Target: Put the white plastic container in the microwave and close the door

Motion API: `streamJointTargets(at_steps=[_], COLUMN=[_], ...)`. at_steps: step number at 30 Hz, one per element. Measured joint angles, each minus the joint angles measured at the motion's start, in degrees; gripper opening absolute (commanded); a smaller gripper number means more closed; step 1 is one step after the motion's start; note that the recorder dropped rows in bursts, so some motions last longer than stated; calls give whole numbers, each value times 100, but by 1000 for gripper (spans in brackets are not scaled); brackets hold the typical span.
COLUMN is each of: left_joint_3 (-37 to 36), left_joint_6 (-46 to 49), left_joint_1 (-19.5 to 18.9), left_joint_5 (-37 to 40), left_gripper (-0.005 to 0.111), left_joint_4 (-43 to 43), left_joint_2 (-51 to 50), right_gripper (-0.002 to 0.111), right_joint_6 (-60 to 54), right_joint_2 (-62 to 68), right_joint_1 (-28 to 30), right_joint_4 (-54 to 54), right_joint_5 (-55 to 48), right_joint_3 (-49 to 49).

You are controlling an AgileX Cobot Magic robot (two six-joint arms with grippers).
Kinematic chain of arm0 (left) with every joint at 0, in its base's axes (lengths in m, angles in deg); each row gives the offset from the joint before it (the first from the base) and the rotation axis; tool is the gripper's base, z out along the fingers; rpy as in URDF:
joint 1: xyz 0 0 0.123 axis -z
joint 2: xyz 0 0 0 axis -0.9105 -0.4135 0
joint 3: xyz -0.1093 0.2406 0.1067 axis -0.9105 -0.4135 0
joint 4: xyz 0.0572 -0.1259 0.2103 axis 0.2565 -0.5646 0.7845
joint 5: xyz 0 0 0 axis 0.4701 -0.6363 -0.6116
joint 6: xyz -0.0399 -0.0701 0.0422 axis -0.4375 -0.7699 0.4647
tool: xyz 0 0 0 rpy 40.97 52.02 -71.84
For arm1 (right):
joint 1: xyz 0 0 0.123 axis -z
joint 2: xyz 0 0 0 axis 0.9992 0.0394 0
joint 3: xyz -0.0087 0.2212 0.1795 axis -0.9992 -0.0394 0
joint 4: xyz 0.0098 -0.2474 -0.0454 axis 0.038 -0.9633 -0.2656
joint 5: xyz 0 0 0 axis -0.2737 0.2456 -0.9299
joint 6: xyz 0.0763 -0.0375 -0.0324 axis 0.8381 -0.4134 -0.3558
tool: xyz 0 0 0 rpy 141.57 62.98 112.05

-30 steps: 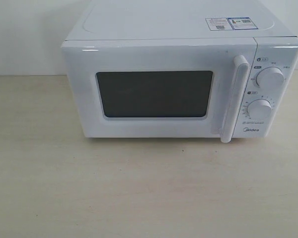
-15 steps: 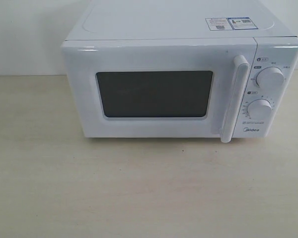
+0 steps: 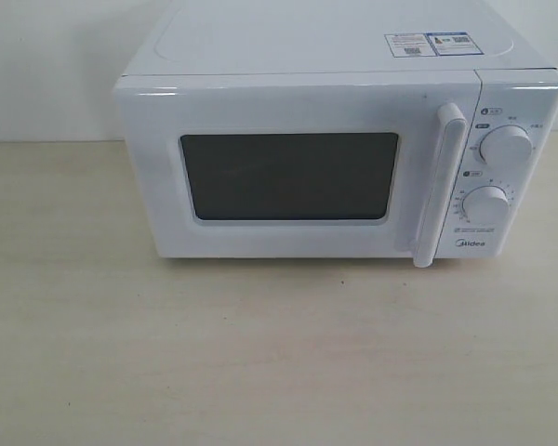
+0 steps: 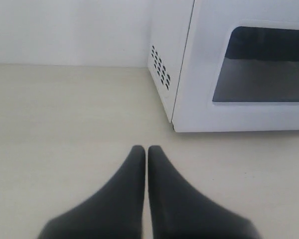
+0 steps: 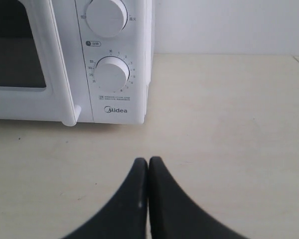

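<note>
The white microwave (image 3: 339,56) stands at the back of the table with its door (image 3: 288,102) closed, dark window (image 3: 290,177) and vertical bar handle (image 3: 439,186) facing me. The white plastic container is out of view in every frame. My left gripper (image 4: 146,149) is shut and empty, low over the table short of the microwave's front left corner (image 4: 175,122). Short of the dial panel (image 5: 112,74), the right gripper (image 5: 148,161) is also shut with nothing held. Neither gripper shows in the exterior view.
Two round dials (image 3: 505,146) sit on the microwave's right panel, with stickers (image 3: 428,44) on top. Vent holes (image 4: 160,67) mark its left side. A white wall (image 3: 46,65) stands behind. The pale wooden table (image 3: 260,353) stretches out before the microwave.
</note>
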Motion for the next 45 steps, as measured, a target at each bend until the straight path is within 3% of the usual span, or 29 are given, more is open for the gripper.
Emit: streamJointTargets(at_steps=[6, 13, 20, 45], left_joint_3=[0, 0, 0, 0], left_joint_6=[403, 597, 566, 503], left_joint_1=[-13, -609, -795, -820], left_joint_5=[0, 0, 13, 24], left_gripper=[4, 4, 4, 4], left_joint_4=[68, 68, 68, 68], left_joint_2=[0, 0, 0, 0], right_gripper=[0, 0, 0, 0], right_joint_6=[0, 0, 0, 0], right_joint_2=[0, 0, 0, 0], right_joint_1=[0, 0, 0, 0], right_joint_4=[0, 0, 0, 25], right_joint_5=[0, 0, 0, 0], right_joint_3=[0, 0, 0, 0])
